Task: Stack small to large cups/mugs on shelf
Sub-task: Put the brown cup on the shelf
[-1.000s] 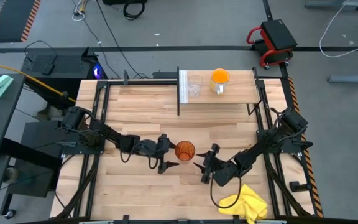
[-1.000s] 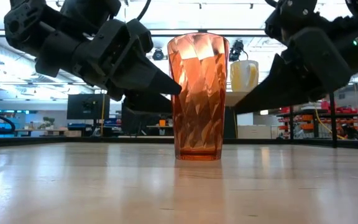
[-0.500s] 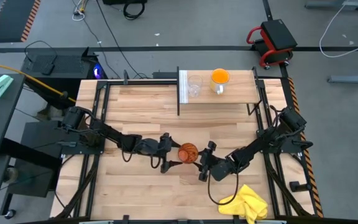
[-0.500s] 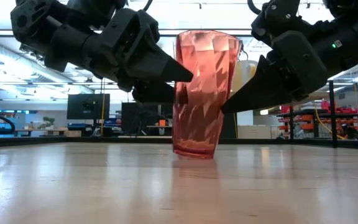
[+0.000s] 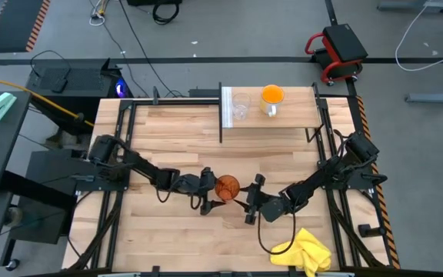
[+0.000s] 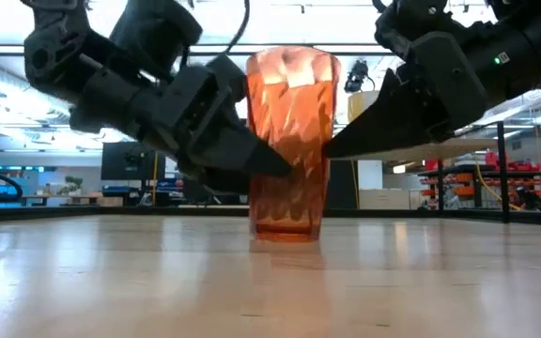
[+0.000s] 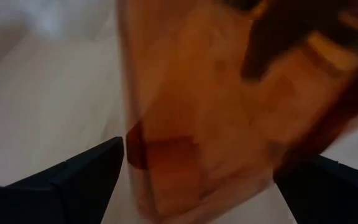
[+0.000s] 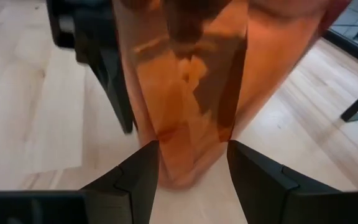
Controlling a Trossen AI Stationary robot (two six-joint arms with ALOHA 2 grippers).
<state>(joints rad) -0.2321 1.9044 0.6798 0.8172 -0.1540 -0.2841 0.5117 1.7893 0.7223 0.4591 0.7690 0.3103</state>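
Observation:
The tall amber-orange tumbler (image 5: 226,186) (image 6: 289,113) stands on its base at the middle of the table. My left gripper (image 5: 217,192) (image 6: 275,167) comes from the left, open, one finger on each side of the tumbler's lower half. My right gripper (image 5: 241,198) (image 8: 192,144) comes from the right, open, its tips at the tumbler's wall about halfway up. At the far edge the shelf (image 5: 291,119) carries the clear glass cup (image 5: 241,106) and the orange mug (image 5: 271,96). My left gripper's fingers (image 7: 92,171) flank the tumbler's lower wall (image 7: 143,163), coming nearly level from the table's left; the view is blurred and I cannot tell whether they touch. My right gripper's fingertips (image 8: 146,163) stand against the tumbler's lower wall (image 8: 166,134), slanting down from the right; I cannot tell whether they touch.
A yellow cloth (image 5: 302,250) lies near the table's front right corner. The shelf's white end panel (image 5: 225,108) stands at its left end. Bare wood lies between the tumbler and the shelf.
Both grippers have closed in on the tumbler, the left one also sinking along its wall. Half a second ago the tumbler was tipped with its top toward the table's right edge; now it stands upright again, a little farther left.

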